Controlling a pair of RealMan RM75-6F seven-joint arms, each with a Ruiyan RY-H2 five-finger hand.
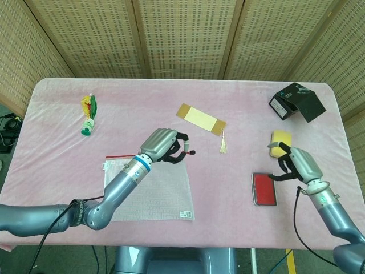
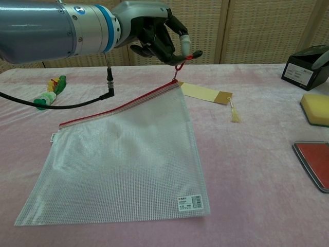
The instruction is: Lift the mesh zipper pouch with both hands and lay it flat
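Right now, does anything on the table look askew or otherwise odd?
Yes. The mesh zipper pouch hangs tilted: the left hand holds up one corner by the red zipper pull, the rest dragging on the table. The right hand is away over the red case.

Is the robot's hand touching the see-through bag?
Touching. In the chest view the left hand pinches the red zipper pull of the pouch, lifting that corner off the table.
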